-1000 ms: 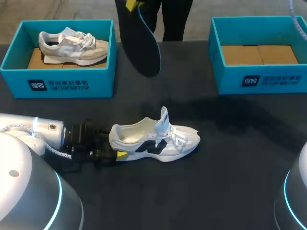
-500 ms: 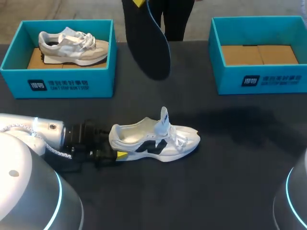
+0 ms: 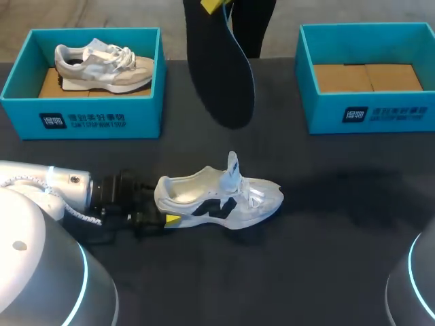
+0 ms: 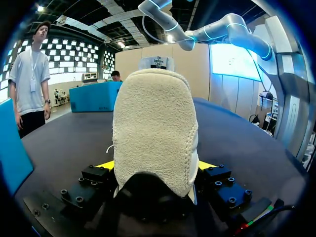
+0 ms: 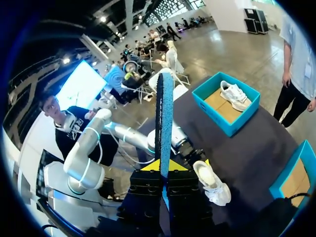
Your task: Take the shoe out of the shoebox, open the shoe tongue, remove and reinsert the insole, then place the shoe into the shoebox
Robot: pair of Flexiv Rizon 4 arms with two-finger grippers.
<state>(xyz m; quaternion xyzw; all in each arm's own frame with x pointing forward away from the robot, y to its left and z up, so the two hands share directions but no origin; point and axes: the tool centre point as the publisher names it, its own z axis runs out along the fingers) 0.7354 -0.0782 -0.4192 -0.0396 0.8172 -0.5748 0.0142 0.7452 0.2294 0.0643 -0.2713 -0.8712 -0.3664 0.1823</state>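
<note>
1. left gripper [image 4: 156, 166]: sits at the heel end of the shoe [image 3: 217, 197], low on the table [image 3: 326, 265]. Yellow tips are pressed on both sides of the heel, so it's clamped on the shoe
2. shoe: on its sole, between the two boxes and nearer the robot than either. Long axis runs flat, heel toward the left gripper, toe away from it. The tongue [image 3: 233, 166] stands up and the opening is exposed
3. insole [image 3: 221, 75]: in the air above the shoe, on its far side, not touching it. Long axis is steep, with the upper end in the right gripper [image 5: 163, 167] and the free wide end hanging toward the shoe's opening. Can't tell if the free end is toe or heel
4. right gripper: tips pinch the insole by its flat faces. From its wrist cam the insole is edge-on, running straight out from the fingers, with the shoe further out past the fingers and a bit to one side
5. key relation: insole axis is near vertical and shoe axis is horizontal. My read is the reinsert needs the insole lowered over the opening and tipped toward the shoe's toe. The right arm is the one to do it, since the left is busy bracing the heel
6. counts, from the shoe's heel side to its toe side: left box [image 3: 102, 117] with one beige shoe [image 3: 102, 64] in it, then the shoe, one insole, and the right box [image 3: 370, 112] with its cardboard floor showing
7. totals: 2 boxes, 2 shoes, 1 insole, 2 grippers, both holding something
</note>
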